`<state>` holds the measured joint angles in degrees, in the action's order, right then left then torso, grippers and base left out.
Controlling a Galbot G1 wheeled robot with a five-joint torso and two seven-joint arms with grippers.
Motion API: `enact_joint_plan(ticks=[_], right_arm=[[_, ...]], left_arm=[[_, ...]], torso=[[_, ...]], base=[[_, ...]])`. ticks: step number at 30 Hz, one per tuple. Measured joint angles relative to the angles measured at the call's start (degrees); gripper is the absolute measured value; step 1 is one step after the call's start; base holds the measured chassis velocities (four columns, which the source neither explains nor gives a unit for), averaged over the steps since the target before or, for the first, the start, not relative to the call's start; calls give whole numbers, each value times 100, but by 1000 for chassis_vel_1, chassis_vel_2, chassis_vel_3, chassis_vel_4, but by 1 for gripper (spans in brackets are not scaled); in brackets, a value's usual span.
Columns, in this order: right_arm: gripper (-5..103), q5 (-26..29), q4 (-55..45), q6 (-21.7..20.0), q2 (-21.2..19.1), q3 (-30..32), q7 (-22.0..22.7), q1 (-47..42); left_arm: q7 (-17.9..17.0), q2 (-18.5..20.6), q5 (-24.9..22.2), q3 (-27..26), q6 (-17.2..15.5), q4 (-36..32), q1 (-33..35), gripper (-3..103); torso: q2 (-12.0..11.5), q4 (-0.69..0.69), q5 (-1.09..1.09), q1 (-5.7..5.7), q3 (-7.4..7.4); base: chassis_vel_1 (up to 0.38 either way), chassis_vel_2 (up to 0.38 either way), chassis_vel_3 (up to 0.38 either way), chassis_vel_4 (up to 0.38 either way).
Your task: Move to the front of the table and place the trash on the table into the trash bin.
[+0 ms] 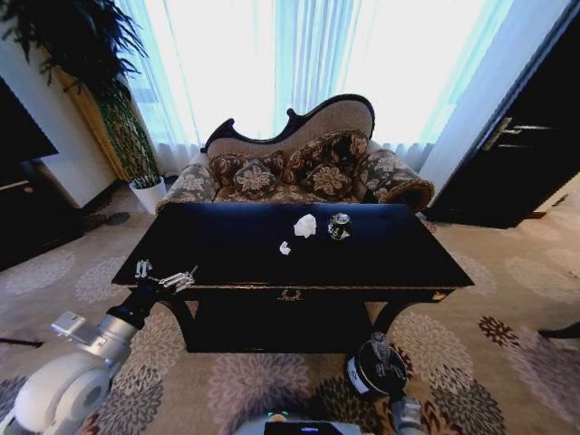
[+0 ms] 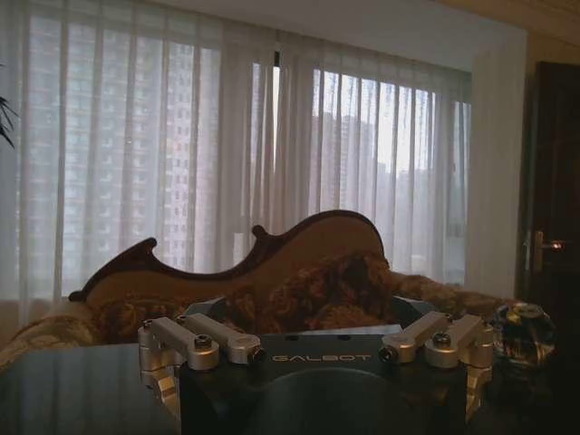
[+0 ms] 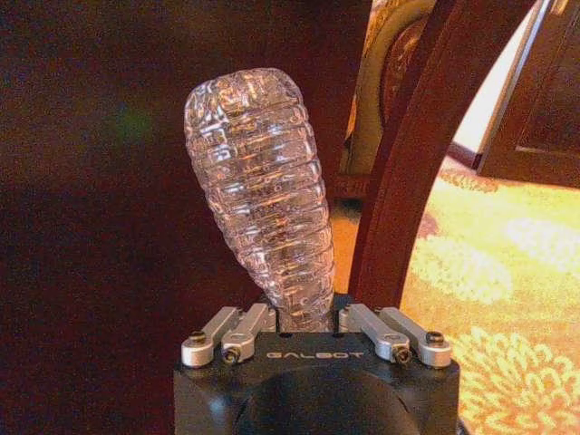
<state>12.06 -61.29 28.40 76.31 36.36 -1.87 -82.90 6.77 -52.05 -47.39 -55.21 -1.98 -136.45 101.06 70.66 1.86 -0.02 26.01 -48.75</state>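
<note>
On the glossy black table (image 1: 227, 249) lies the trash: a crumpled white paper wad (image 1: 305, 225), a silvery drink can (image 1: 339, 227) and a small white scrap (image 1: 285, 247). My left gripper (image 1: 166, 276) hovers open at the table's front left corner. From its wrist view its fingers (image 2: 181, 343) are spread wide, with the can (image 2: 524, 333) far off. My right gripper (image 3: 304, 317) is shut on a crushed clear plastic bottle (image 3: 263, 181). In the head view that bottle (image 1: 381, 348) stands just above the dark trash bin (image 1: 361, 376), on the floor by the table's right front leg.
A patterned brown sofa (image 1: 299, 172) stands behind the table under bright curtained windows. A white plant pot (image 1: 148, 192) with a tall plant is at the back left, a dark door (image 1: 517, 145) at the right. Flowered carpet (image 1: 489, 362) surrounds the table.
</note>
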Motion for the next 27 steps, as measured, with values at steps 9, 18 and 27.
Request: enact_joint_plan(ticks=[9,18,27], right_arm=[[25,186,758,51,-55,-257,-33,447],[25,23,1532,281,-38,-348,-42,1100],[25,-38,2553,400,-209,-305,-19,1703]], left_arm=[[-21,-44,-16,13,-47,-57,-37,100],[-51,-80,6,28,-84,-115,-7,100],[-87,-123,63,88,-132,-163,0,100]], torso=[[0,0,0,0,0],[0,-1,1,0,0],[-1,1,0,0,0]], base=[[0,0,0,0],[0,0,0,0],[0,0,0,0]])
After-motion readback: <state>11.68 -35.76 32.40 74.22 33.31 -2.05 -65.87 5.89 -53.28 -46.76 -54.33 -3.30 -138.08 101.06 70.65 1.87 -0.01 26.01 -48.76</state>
